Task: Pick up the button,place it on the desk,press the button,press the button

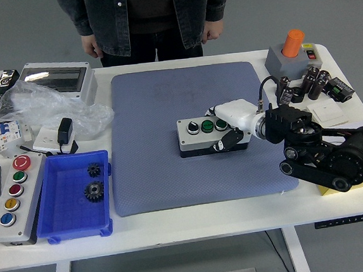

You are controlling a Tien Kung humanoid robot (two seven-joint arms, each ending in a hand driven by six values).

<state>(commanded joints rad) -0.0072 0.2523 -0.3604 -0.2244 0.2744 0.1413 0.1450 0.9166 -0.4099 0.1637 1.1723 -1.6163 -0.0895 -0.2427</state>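
A small grey button box (200, 134), with a black knob and two green buttons on top, sits on the blue-grey mat (166, 105), right of its centre. My right hand (227, 130) comes in from the right. It is closed on the box's right end, with a dark thumb at the front face and the white palm over the top. The box appears to rest on the mat. The left arm is out of view.
A long panel (14, 200) with coloured buttons lies at the left edge, beside a blue bin (74, 212) holding two gears. A plastic bag (45, 108) and a grey enclosure (59, 82) are at back left. An orange-button box (292, 53) and capacitors (307, 85) are at back right. A person stands at the far side, hands hanging.
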